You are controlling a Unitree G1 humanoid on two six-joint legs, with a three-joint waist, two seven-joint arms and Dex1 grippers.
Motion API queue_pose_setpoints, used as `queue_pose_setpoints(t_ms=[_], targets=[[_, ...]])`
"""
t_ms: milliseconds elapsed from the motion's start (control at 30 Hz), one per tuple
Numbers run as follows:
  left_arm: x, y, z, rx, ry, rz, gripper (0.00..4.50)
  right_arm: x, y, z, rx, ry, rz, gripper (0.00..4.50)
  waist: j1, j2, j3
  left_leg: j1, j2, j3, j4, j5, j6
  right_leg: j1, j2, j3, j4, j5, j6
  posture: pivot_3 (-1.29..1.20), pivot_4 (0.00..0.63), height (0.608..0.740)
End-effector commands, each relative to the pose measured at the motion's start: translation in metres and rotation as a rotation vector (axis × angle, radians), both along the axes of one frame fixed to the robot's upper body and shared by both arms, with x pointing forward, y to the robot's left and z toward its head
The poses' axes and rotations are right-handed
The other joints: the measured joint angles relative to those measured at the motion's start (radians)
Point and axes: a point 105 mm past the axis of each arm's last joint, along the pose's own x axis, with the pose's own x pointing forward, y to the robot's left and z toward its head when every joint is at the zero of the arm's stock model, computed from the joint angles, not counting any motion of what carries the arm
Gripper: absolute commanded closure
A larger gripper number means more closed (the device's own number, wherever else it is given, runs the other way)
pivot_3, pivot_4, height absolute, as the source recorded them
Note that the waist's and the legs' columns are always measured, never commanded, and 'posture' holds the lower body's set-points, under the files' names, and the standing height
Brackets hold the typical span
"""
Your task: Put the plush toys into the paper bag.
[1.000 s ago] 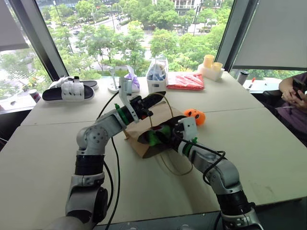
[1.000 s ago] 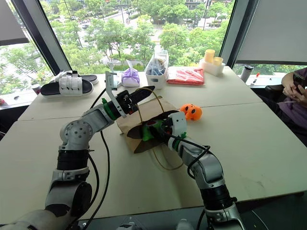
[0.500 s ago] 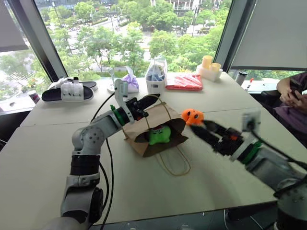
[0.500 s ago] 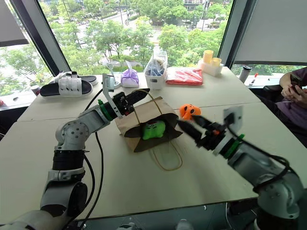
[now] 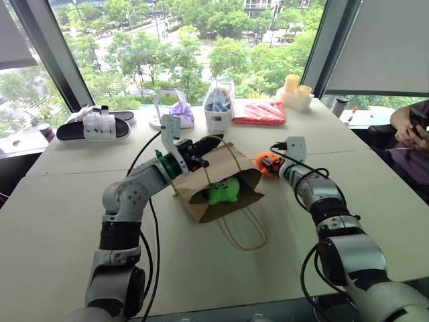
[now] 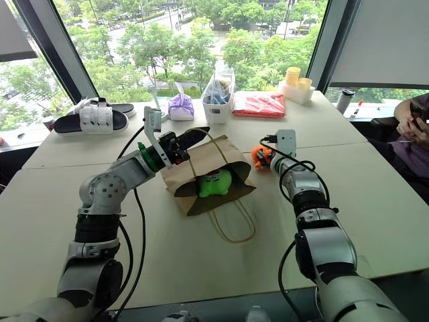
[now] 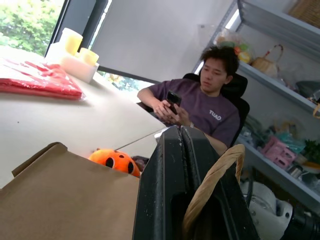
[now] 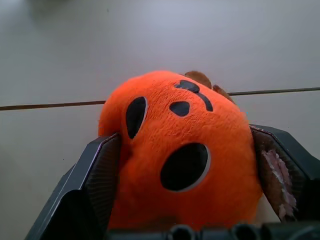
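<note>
Right gripper [image 8: 185,150] straddles the orange toy [image 8: 182,150] on the table [image 5: 375,201], fingers spread either side of it, beside the paper bag [image 5: 201,184]. Left gripper [image 5: 204,144], pressed together, pinches the bag's handle [image 7: 212,182]. Green toy [image 5: 223,190] sits inside the bag's mouth.

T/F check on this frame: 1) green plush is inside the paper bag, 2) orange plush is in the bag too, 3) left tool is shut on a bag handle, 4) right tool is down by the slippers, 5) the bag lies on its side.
1) True: the green plush sits in the mouth of the paper bag.
2) False: the orange plush is on the table beside the bag, between the fingers of the right tool.
3) True: the left tool is shut on the cord handle.
4) False: it is at the orange plush; the slippers lie across the table.
5) True.
</note>
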Motion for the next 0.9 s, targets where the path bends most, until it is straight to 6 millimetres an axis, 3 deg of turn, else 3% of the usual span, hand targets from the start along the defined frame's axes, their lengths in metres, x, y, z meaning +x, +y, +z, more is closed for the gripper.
queue_pose_setpoints(t_ms=[33,167,233,267,333,400,467,533,600,667,767,833,900], targets=[[-0.007,0.006,0.014,-0.016,-0.06,0.011,4.5,0.003,-0.003,0.007,-0.058,-0.008,0.012,1.84,-0.003,0.0,0.0,0.0,0.0,0.0,0.0,0.0,0.0,0.0,0.0,0.0,0.0,0.0,0.0,0.0,0.15,0.74],[-0.005,0.008,0.013,-0.016,-0.056,0.02,4.5,0.002,-0.007,0.004,-0.082,0.004,0.014,3.68,-0.002,0.0,0.0,0.001,0.0,0.0,0.0,0.002,-0.003,0.0,0.0,0.0,0.0,0.0,0.0,0.0,0.15,0.74],[-0.004,0.008,0.013,-0.018,-0.055,0.017,4.5,0.002,-0.008,0.003,-0.082,0.005,0.016,4.37,-0.002,0.0,0.0,0.001,0.0,-0.001,0.001,0.003,-0.005,0.001,0.001,0.0,0.0,0.0,0.0,0.0,0.15,0.74],[-0.004,0.007,0.013,-0.019,-0.054,0.016,4.5,0.002,-0.008,0.003,-0.082,0.005,0.017,4.5,-0.001,0.0,0.0,0.002,0.0,-0.002,0.001,0.003,-0.005,0.001,0.001,0.0,0.001,0.0,0.0,0.0,0.15,0.74],[-0.002,0.006,0.014,-0.027,-0.052,0.008,4.5,0.003,-0.011,0.011,-0.061,-0.041,0.016,4.5,-0.001,0.0,0.0,0.002,0.0,-0.002,0.001,0.003,-0.005,0.002,0.001,0.0,0.001,0.0,0.0,0.0,0.15,0.74],[0.0,0.003,0.017,-0.053,-0.047,-0.003,4.5,0.002,-0.016,0.04,-0.027,-0.171,0.054,4.5,0.0,0.0,0.0,0.002,0.0,-0.002,0.001,0.003,-0.005,0.002,0.001,0.0,0.001,0.0,0.0,0.0,0.15,0.74],[0.003,0.001,0.024,-0.095,-0.04,-0.02,4.5,-0.017,-0.025,0.074,0.003,-0.298,0.121,4.5,0.006,0.0,0.0,0.001,-0.001,-0.004,0.002,0.003,-0.005,0.002,0.001,-0.001,0.001,0.0,0.0,0.0,0.15,0.74],[0.004,0.0,0.029,-0.118,-0.039,-0.036,4.5,-0.047,-0.023,0.089,0.005,-0.336,0.192,4.5,0.011,0.0,0.0,-0.001,-0.001,-0.006,0.001,0.003,-0.005,0.001,0.001,-0.001,0.001,0.0,0.0,0.0,0.15,0.74],[0.004,-0.001,0.035,-0.151,-0.033,-0.058,4.5,-0.083,-0.021,0.091,0.057,-0.309,0.222,4.5,0.005,0.001,0.0,-0.003,-0.001,-0.007,0.001,0.002,-0.004,-0.001,0.001,-0.002,0.002,0.0,0.0,0.0,0.15,0.74],[0.005,-0.002,0.04,-0.183,-0.019,-0.067,4.5,-0.117,-0.006,0.087,0.094,-0.258,0.308,4.5,0.0,0.001,0.0,-0.002,0.0,-0.006,-0.001,0.002,-0.003,-0.002,0.001,-0.001,0.001,0.0,0.0,0.0,0.15,0.74],[0.006,-0.005,0.045,-0.221,0.0,-0.088,4.5,-0.166,0.035,0.079,0.169,-0.192,0.544,4.5,-0.003,0.0,0.0,0.001,0.001,-0.004,-0.001,0.001,-0.001,-0.001,0.001,-0.001,0.0,0.0,0.0,0.0,0.15,0.74],[0.006,-0.008,0.047,-0.231,0.004,-0.1,4.5,-0.184,0.055,0.073,0.236,-0.16,0.628,4.5,-0.002,0.0,0.0,0.002,0.002,-0.004,0.0,-0.001,0.002,0.0,0.002,-0.001,0.001,0.0,0.0,0.0,0.15,0.74],[0.007,-0.01,0.047,-0.245,0.015,-0.111,4.5,-0.181,0.067,0.066,0.253,-0.138,0.629,4.5,-0.001,0.0,0.0,0.005,0.002,-0.003,0.002,-0.001,0.002,0.003,0.003,-0.001,0.001,0.001,-0.001,0.0,0.15,0.74]])
